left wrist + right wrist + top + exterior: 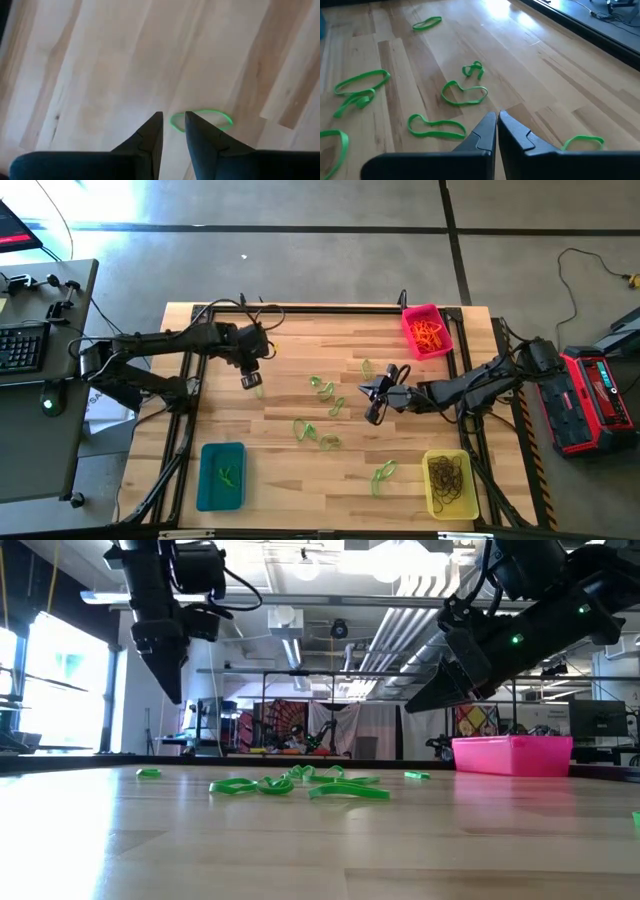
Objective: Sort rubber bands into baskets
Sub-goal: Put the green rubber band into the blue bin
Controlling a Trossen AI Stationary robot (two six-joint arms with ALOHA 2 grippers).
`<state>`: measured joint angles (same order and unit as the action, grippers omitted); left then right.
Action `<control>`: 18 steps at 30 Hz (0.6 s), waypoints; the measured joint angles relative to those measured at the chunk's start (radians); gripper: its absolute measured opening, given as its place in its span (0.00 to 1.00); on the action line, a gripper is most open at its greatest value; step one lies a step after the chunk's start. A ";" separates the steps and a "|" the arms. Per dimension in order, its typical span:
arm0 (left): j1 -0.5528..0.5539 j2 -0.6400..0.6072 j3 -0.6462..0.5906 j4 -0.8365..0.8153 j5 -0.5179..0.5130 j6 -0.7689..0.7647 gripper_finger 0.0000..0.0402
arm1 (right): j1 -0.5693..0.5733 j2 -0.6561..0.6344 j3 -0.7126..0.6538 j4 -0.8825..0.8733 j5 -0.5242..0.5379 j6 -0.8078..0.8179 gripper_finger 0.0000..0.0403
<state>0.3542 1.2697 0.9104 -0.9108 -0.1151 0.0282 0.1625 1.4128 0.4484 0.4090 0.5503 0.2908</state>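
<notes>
Several green rubber bands lie flat on the wooden table, among them one [222, 118] just beyond my left gripper's fingertips and a cluster [464, 95] in front of my right gripper. My left gripper [174, 117] hangs open above the table at centre-left [250, 382], pointing steeply down, clear of the wood [172, 695]. My right gripper [497, 116] hovers shut at mid-table [373, 406], slanting down toward the left. The pink basket [412, 320] at the far right holds orange bands. The teal basket [204, 480] at the near left holds green ones. The yellow basket [432, 490] at the near right holds dark ones.
Black frame rails [300, 307] run round the table's edges. A desk with a keyboard [22, 345] stands off to the left, a red device [595, 395] to the right. A green band lies between the teal and yellow baskets [330, 495].
</notes>
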 joint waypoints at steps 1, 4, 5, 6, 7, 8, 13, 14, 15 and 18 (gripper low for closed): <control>0.009 0.000 0.000 0.000 0.000 0.006 0.18 | -0.001 0.000 0.000 -0.005 0.000 0.000 0.02; 0.032 0.000 0.000 0.002 0.001 0.009 0.18 | -0.001 0.000 0.000 -0.011 0.000 0.000 0.02; 0.037 0.000 0.000 0.003 0.006 0.010 0.18 | -0.001 0.000 0.000 -0.011 0.000 0.000 0.02; 0.041 0.000 0.000 0.004 0.015 0.013 0.18 | -0.001 0.000 0.000 -0.011 0.000 0.000 0.02; 0.045 0.000 0.000 0.004 0.022 0.022 0.18 | -0.001 0.000 0.000 -0.011 0.000 0.000 0.02; 0.046 0.000 0.000 0.004 0.027 0.030 0.18 | -0.001 0.000 0.000 -0.011 0.000 0.000 0.02; 0.045 0.010 0.001 0.031 0.029 0.044 0.18 | -0.001 0.000 0.000 -0.012 0.000 0.000 0.02; 0.045 0.016 0.001 0.035 0.033 0.044 0.18 | -0.001 0.000 0.000 -0.012 0.000 0.000 0.02; 0.045 0.025 0.001 0.037 0.036 0.044 0.18 | -0.001 0.000 0.000 -0.013 0.000 0.000 0.02; 0.045 0.065 0.001 0.043 0.056 0.048 0.18 | -0.001 0.000 0.000 -0.012 0.000 0.000 0.02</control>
<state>0.3992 1.3349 0.9112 -0.8676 -0.0589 0.0761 0.1616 1.4128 0.4484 0.3965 0.5503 0.2905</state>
